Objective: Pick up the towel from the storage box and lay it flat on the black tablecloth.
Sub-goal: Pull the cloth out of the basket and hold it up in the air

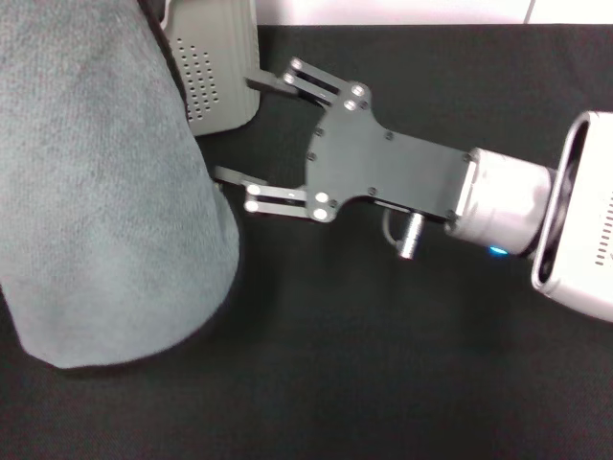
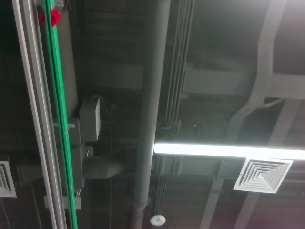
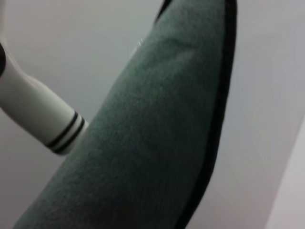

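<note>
The grey-teal towel (image 1: pixel 105 192) hangs in the air at the left of the head view, close to the camera, with its black-edged lower end above the black tablecloth (image 1: pixel 383 374). Whatever holds it up is out of view. The towel also crosses the middle of the right wrist view (image 3: pixel 157 143). My right gripper (image 1: pixel 239 129) is open and empty, its fingers pointing left at the towel's right edge, just in front of the storage box (image 1: pixel 218 67). My left gripper is not in view; the left wrist view shows only the ceiling.
The light grey perforated box stands at the back, partly hidden by the towel. A white arm segment with black bands (image 3: pixel 38 114) shows beside the towel in the right wrist view. The tablecloth stretches to the right and front.
</note>
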